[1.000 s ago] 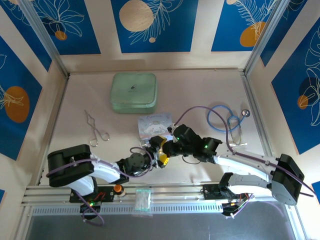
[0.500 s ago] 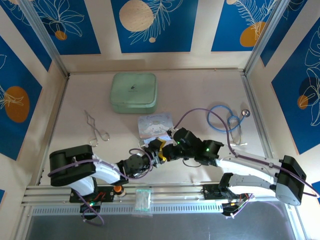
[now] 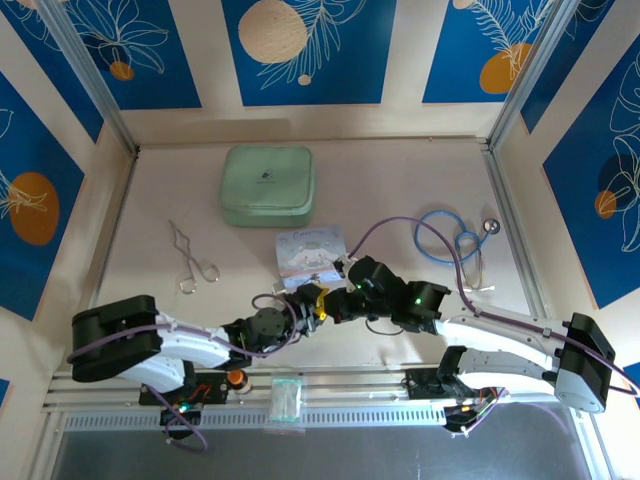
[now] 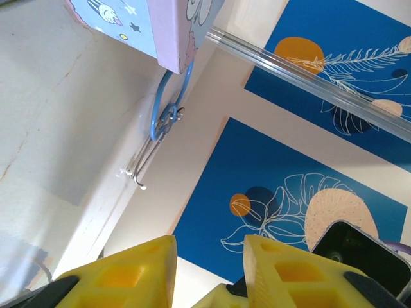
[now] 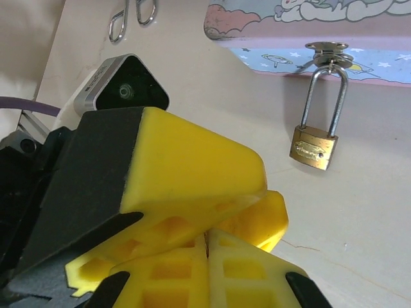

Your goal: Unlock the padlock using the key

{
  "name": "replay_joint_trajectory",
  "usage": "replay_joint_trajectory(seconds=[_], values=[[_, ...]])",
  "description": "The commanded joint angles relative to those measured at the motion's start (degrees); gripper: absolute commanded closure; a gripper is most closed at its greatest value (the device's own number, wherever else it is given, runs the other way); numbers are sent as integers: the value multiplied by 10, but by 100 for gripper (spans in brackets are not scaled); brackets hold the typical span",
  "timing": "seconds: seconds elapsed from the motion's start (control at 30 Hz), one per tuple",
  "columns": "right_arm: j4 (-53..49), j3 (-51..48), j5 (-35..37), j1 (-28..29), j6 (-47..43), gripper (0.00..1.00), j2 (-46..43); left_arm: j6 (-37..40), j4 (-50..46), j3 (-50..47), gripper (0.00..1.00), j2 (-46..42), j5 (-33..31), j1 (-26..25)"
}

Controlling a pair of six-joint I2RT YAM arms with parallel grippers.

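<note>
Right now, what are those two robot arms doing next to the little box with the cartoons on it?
The two arms are nose to nose just in front of the cartoon tin. A tiny brass padlock hangs on the tin's clasp, locked, and nothing is touching it. The right gripper is shut tight. The left gripper sits right against it, fingers a bit apart. Whether the key is pinched in there, I can't tell.

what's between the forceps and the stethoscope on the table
The cartoon tin sits between the forceps and the stethoscope in the top view; a purple cable also crosses that stretch.
</note>
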Motion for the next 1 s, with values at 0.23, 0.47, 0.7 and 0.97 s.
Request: replay_joint_trajectory(seconds=[0.23,0.47,0.7,0.97], values=[[-11,-5,24,-4,7,100,-26,24,-171,4,81,-68,1,-4],[0,-11,10,-6,11,100,-20,38,-123,2,90,-52,5,-1],[9,-23,6,-7,12,100,-20,44,-76,-7,77,-51,-8,-1],[28,-37,12,-8,17,100,-35,31,-66,-13,54,-43,8,-1]])
